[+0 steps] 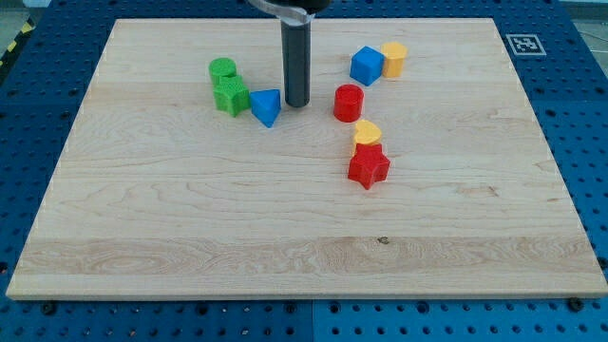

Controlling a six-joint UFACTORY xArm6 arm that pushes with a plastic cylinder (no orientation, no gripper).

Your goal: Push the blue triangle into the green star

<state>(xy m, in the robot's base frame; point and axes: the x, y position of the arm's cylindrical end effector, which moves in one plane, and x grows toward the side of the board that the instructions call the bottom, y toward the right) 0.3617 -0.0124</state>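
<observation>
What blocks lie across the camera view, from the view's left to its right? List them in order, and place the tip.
Green cylinder → green star → blue triangle → my tip → red cylinder → blue cube → yellow hexagon. The lower yellow and red pair overlaps these, so it is omitted.

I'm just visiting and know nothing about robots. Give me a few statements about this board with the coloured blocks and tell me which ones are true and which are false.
1. My tip stands just to the view's right of the blue triangle. True.
2. The blue triangle lies far from the green star, across the board. False: it sits right beside the star, at its right, touching or nearly so.
3. A green cylinder sits just above the green star. True.
4. The blue cube is alone in the bottom left corner. False: it is near the view's top, next to a yellow block.
5. A red cylinder stands to the view's right of my tip. True.
</observation>
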